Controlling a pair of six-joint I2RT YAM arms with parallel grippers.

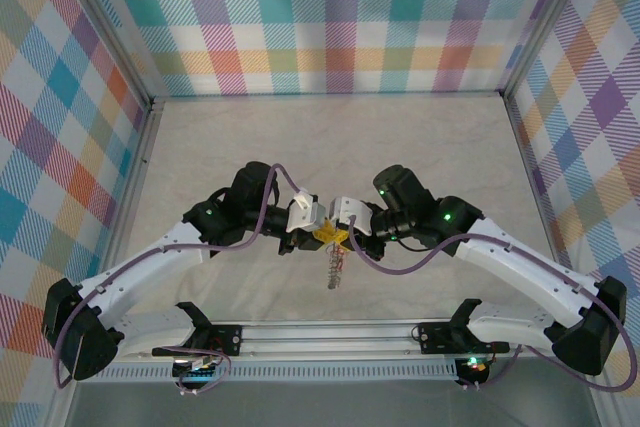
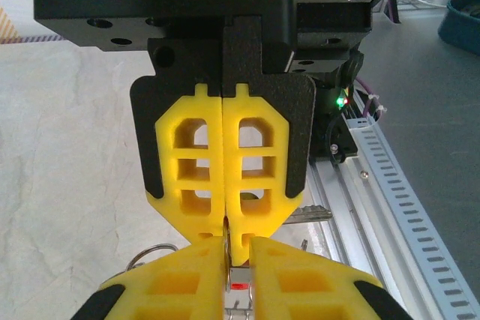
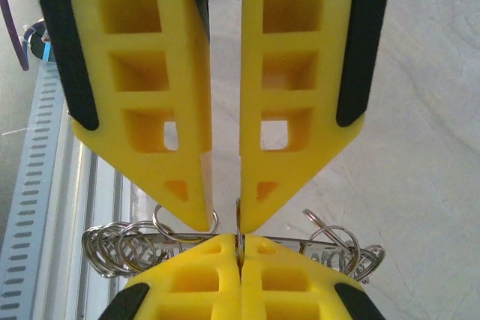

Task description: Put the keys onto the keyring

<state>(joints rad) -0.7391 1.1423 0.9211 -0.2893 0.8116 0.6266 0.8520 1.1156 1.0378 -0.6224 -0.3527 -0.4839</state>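
Two white-and-black robot arms reach in over the pale marbled desk (image 1: 330, 137) and meet tip to tip above its near middle. The left end effector (image 3: 225, 215), with yellow honeycomb fingers, is narrowed to a slim gap around something small. The right end effector (image 2: 225, 230) has its matching fingers pressed flat together on a thin sliver of metal, which I take to be the ring's own wire. The large grey keyring of coiled, chain-like wire (image 3: 120, 243) hangs off the desk between the two sets of tips, with loops bunched to either side of them. Past the left fingers, among the hanging coils, is something red, only a speck of it showing. By my judgement the keyring is light but stiff and springy. Its smooth wire will likely slip or swing if pinched on the loose loops, so the straight run near the opening looks the best hold. The key weighs almost nothing and would twist easily. Its flat head is the place to clamp, which leaves the hole free for threading.
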